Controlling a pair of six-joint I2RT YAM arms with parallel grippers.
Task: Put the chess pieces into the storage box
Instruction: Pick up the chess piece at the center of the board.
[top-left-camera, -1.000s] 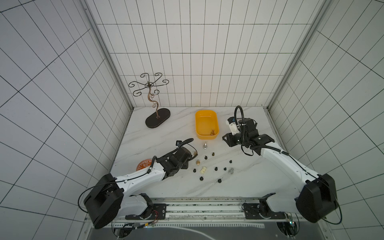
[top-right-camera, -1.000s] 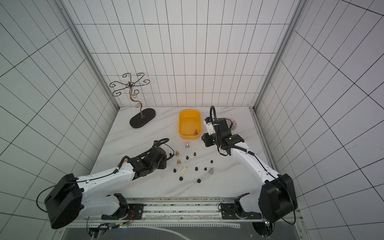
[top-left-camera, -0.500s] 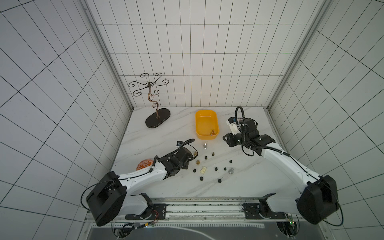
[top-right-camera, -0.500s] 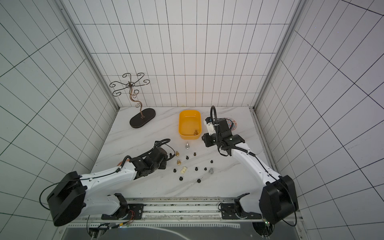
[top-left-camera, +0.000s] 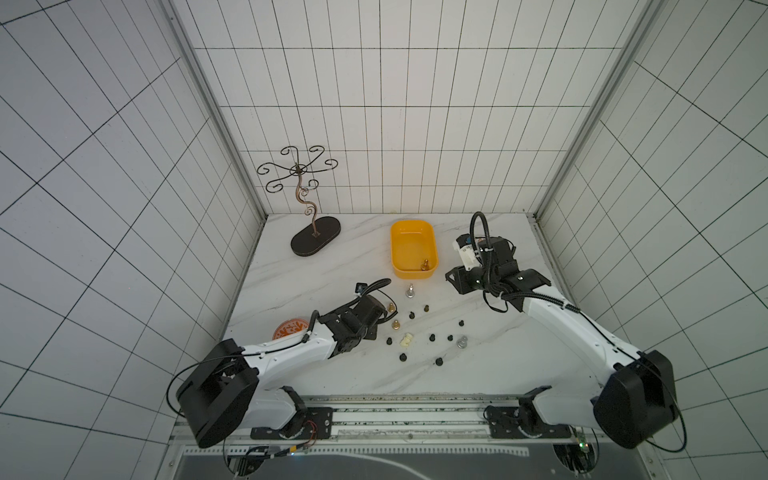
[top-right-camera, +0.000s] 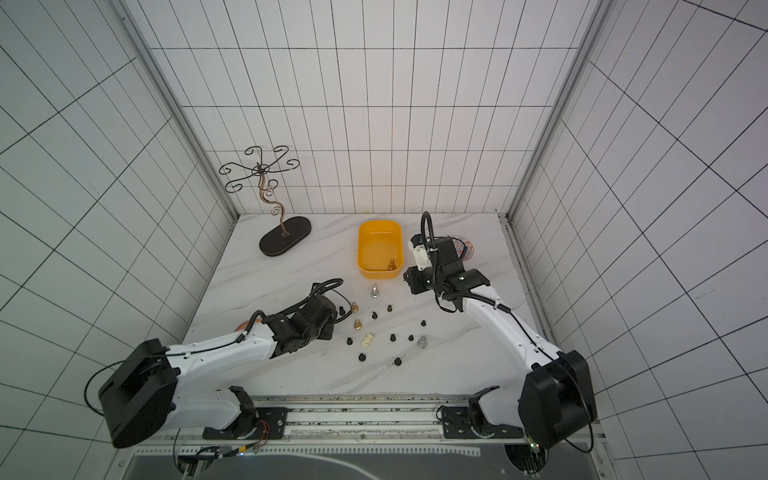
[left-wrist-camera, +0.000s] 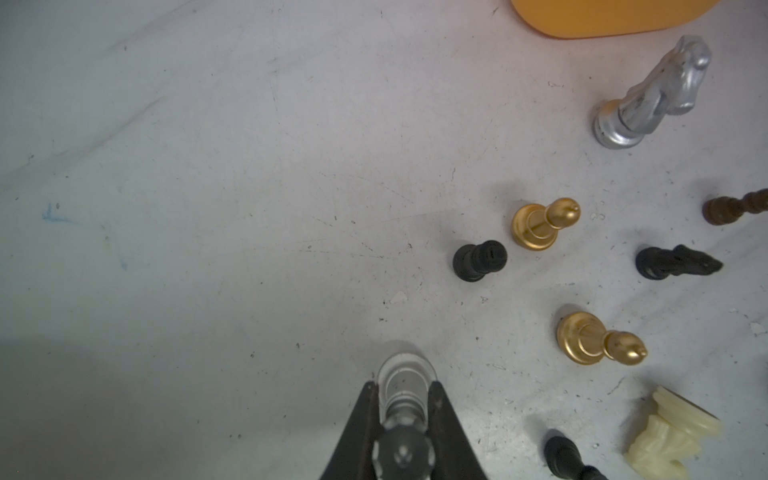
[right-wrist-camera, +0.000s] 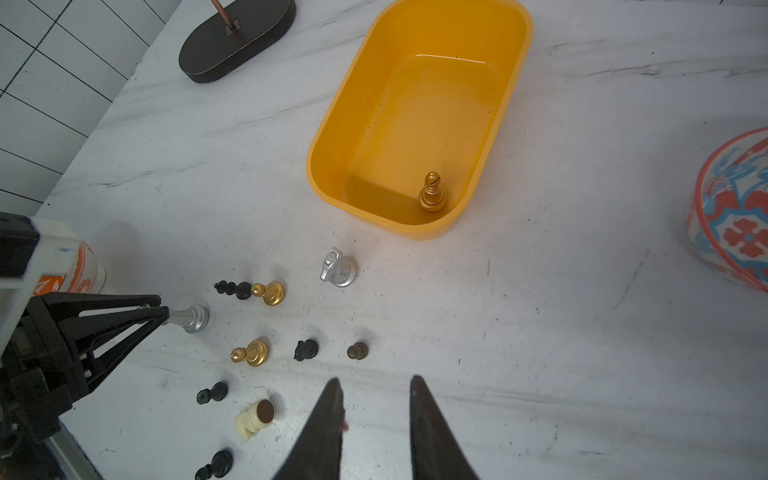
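Left gripper (left-wrist-camera: 402, 387) clamped on the small silver metal chess piece (right-wrist-camera: 192, 318) among loose black pawns (top-left-camera: 432, 337) on the white marble table (top-left-camera: 299, 286), right gripper (right-wrist-camera: 375, 382) part-open and empty: lift straight up before swinging to the yellow plastic storage box (right-wrist-camera: 395, 226).

Silver piece (left-wrist-camera: 405, 390) gripped by its head in the left jaws, other chess pieces (left-wrist-camera: 540, 226) scattered beyond, one gold piece (right-wrist-camera: 432, 193) inside the yellow-orange storage box (right-wrist-camera: 415, 124).
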